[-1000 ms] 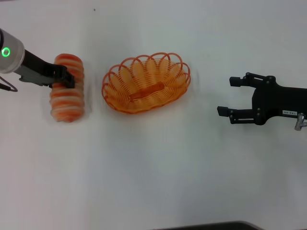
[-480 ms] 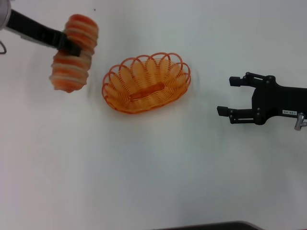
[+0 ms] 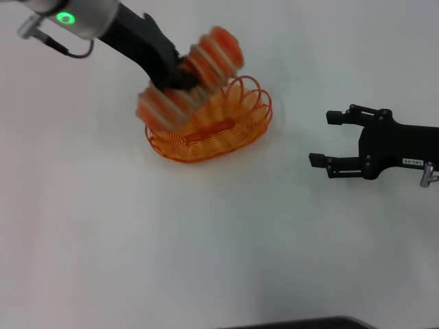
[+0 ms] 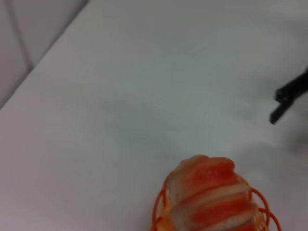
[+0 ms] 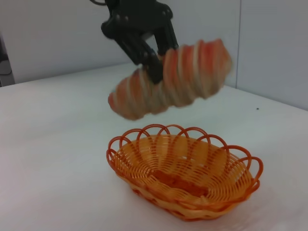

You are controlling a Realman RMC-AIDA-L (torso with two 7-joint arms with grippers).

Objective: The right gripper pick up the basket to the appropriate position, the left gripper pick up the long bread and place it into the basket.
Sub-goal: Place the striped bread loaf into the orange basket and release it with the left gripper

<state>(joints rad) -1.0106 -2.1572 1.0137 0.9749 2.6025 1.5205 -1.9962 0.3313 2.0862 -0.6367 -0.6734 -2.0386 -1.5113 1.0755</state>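
My left gripper (image 3: 180,77), with the green light, is shut on the long bread (image 3: 192,75), an orange-brown loaf with cream ridges. It holds the loaf in the air just above the basket (image 3: 226,130). The right wrist view shows the loaf (image 5: 173,79) well clear of the orange wire basket (image 5: 185,180), gripped at its middle by the left gripper (image 5: 151,57). The left wrist view shows the loaf's end (image 4: 209,192) over the basket rim (image 4: 161,211). My right gripper (image 3: 326,138) is open and empty, resting at the right, apart from the basket.
The basket stands on a plain white table (image 3: 206,240). The right gripper's fingertips (image 4: 284,103) show far off in the left wrist view. A dark edge (image 3: 302,323) runs along the table's near side.
My left gripper has lifted the long bread off the table at the left and carried it right, to above the basket. The right arm and the basket have not moved.
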